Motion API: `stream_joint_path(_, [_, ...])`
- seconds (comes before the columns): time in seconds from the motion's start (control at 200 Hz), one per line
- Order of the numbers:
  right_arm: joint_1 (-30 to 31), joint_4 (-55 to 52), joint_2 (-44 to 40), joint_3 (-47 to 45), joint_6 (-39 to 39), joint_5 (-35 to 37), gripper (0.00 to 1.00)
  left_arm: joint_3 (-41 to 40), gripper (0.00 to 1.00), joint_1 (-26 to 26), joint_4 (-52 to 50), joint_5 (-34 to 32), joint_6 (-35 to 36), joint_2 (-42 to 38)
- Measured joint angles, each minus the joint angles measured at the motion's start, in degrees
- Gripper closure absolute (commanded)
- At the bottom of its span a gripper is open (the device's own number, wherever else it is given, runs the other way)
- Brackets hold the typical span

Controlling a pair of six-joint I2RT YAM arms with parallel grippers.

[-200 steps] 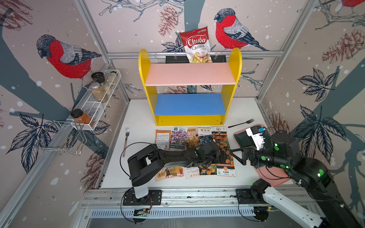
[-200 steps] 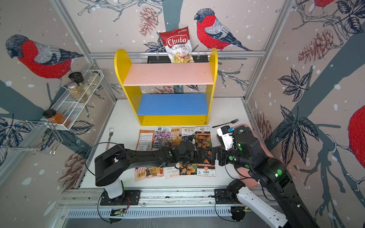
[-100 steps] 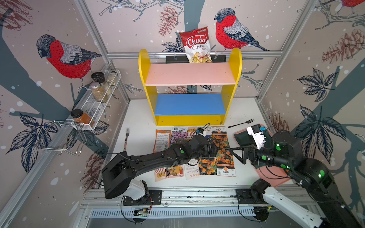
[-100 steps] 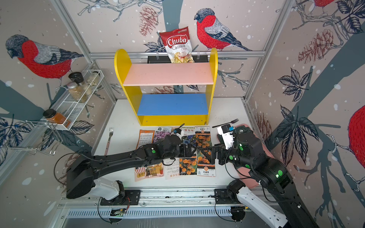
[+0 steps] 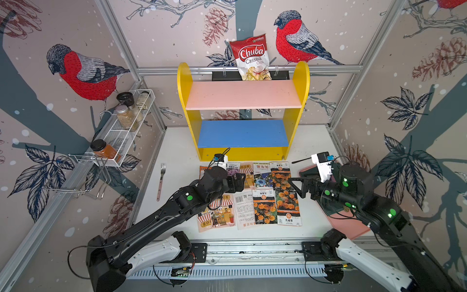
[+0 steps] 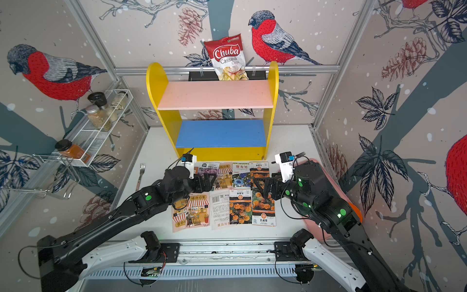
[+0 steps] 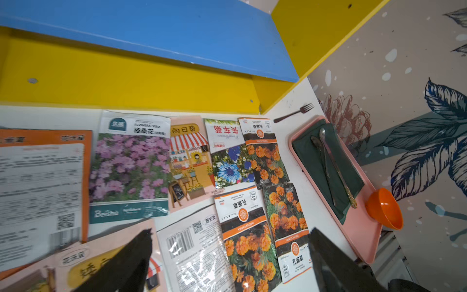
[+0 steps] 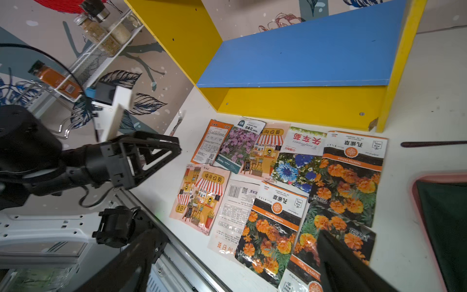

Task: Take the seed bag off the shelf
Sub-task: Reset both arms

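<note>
Lab rig: alu frame (image 5: pixel 156 69), printed wall panels (image 5: pixel 404 75).

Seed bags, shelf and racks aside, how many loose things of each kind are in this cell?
Forks: 2
Spoons: 2
Spice jars: 4
Chip bag: 1
Bowl: 1
Tray: 1
Napkin: 1
Total: 12

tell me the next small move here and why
Probably just draw the left pincer back toward its base. The shelf has a bare pink board and bare blue board, the seed packets all lie on the table in front of it, and this pincer and the right pincer are open, holding nothing.
</note>
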Motion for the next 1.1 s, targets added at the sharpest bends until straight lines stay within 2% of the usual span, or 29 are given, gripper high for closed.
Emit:
stream_joint_path(0.31, [-0.8, 9.0, 1.4, -7.4, -0.7, 9.4, 0.00, -2.1, 0.04, 9.0, -6.5, -9.3, 6.6, -9.5])
stream_joint_path(0.55, [-6.5, 21.6, -0.5, -17.9, -1.9, 16.8, 0.00, -5.9, 0.04, 16.1, -6.0, -16.2, 10.0, -10.7])
stream_joint_path(0.745, [-14.8, 34.5, -1.3, -28.8, -4.2, 19.6, 0.00, -11.1, 0.04, 23.5, -0.4, -21.0, 10.5, -11.4])
stream_joint_path(0.91, [-21.6, 48.0, 0.0, -37.2, -5.2, 21.0, 0.00, -14.9, 0.03, 27.1, 6.6, -22.7, 10.5, -8.9])
stream_joint_path(1.101, [-29.3, 65.4, 7.0, -45.0, -9.0, 21.4, 0.00, -25.4, 0.04, 29.3, 23.3, -22.4, 18.8, -6.4])
